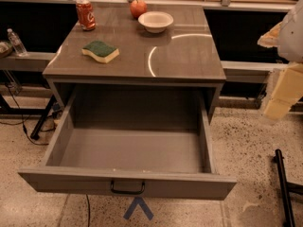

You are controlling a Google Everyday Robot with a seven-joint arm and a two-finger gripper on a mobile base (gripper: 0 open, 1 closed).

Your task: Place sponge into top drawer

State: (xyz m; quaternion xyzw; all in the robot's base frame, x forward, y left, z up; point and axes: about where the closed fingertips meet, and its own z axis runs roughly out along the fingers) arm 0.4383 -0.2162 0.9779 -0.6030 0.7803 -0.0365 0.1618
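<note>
sponge (pixel 100 50) lies green side up near the left edge of the surface (pixel 184 56), toward the front, nothing touching it. drawer (pixel 61 181) is pulled out under the front edge with nothing inside, so the drop zone looks ready. hand (pixel 280 100) hangs out past the right edge, well apart from the sponge. It's wide open. Grasp not yet done. can (pixel 85 14), apple (pixel 138 7) and bowl (pixel 155 21) sit along the back edge, clear of the sponge, so a top-down reach looks unobstructed.
</note>
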